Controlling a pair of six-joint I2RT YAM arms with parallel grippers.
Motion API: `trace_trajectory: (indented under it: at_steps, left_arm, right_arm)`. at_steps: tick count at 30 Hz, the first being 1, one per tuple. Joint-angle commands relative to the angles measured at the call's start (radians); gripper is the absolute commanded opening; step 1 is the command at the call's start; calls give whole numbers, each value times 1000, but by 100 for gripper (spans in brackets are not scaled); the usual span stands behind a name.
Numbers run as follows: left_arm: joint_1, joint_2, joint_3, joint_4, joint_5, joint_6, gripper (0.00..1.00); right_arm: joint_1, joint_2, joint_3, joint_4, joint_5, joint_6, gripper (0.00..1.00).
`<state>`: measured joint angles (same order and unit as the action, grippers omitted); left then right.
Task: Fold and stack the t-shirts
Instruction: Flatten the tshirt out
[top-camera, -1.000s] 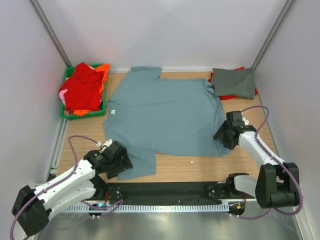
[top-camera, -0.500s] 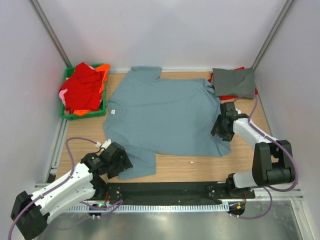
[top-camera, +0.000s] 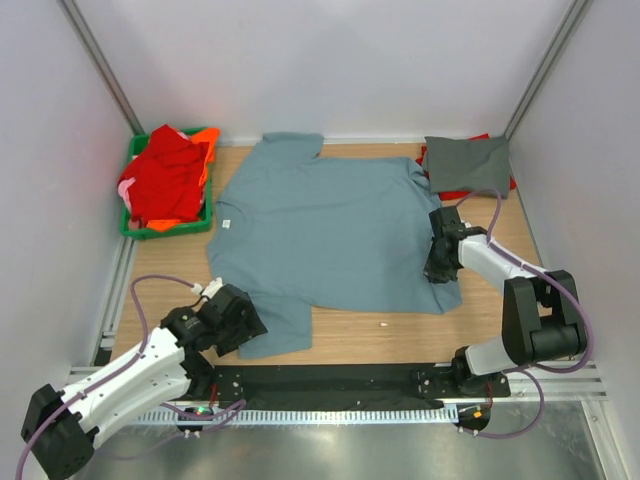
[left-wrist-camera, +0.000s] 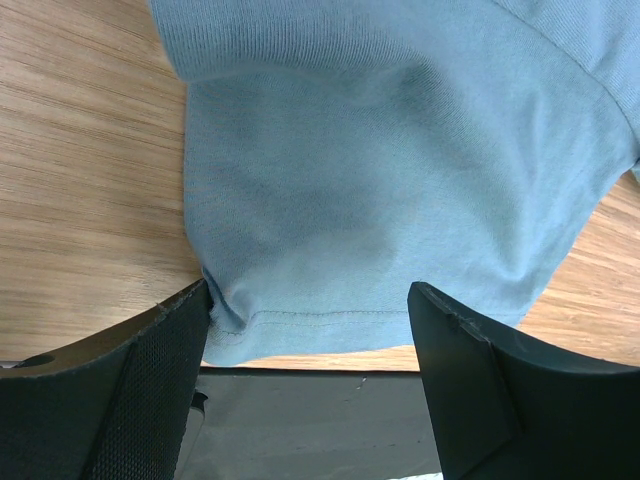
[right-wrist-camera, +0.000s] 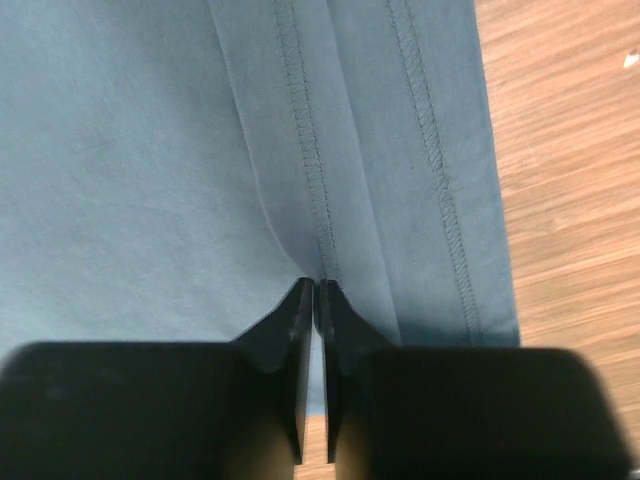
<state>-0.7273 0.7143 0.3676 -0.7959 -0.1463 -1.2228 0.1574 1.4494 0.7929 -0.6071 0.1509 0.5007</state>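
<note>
A dusty blue-grey t-shirt (top-camera: 330, 230) lies spread flat on the wooden table. My left gripper (top-camera: 245, 335) stands open over its near-left sleeve (left-wrist-camera: 380, 200), one finger at each side of the sleeve's hem and the left pad (left-wrist-camera: 160, 370) touching the cloth's edge. My right gripper (top-camera: 437, 268) sits on the shirt's right edge, shut on a raised fold of the hem (right-wrist-camera: 305, 150). In the right wrist view that gripper (right-wrist-camera: 315, 287) pinches the seam between its tips. A darker grey t-shirt (top-camera: 467, 163) lies folded at the back right on a red one (top-camera: 462, 195).
A green crate (top-camera: 135, 230) at the back left holds a heap of red and orange t-shirts (top-camera: 165, 180). A small white speck (top-camera: 382, 325) lies on the wood near the shirt's front hem. A black strip (top-camera: 330, 385) runs along the near edge. White walls close in on three sides.
My right gripper has closed on a fold of the hem. The left arm has barely shifted and stays open.
</note>
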Motion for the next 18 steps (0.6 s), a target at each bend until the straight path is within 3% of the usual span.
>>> trace_trajectory:
  at_steps: [1, 2, 10, 18]
  left_arm:
    - [-4, 4, -50, 29, -21, -3, 81]
    - [-4, 4, -50, 29, -22, -3, 81]
    - [-4, 2, -48, 32, -12, 2, 81]
    - [-6, 2, -52, 43, 7, 11, 81]
  right_arm:
    - [5, 2, 31, -5, 10, -2, 5]
    - [5, -3, 31, -6, 10, 1, 1]
    - [-80, -178, -4, -42, 110, 102, 1]
    - [-318, -284, -112, -29, -65, 177, 1]
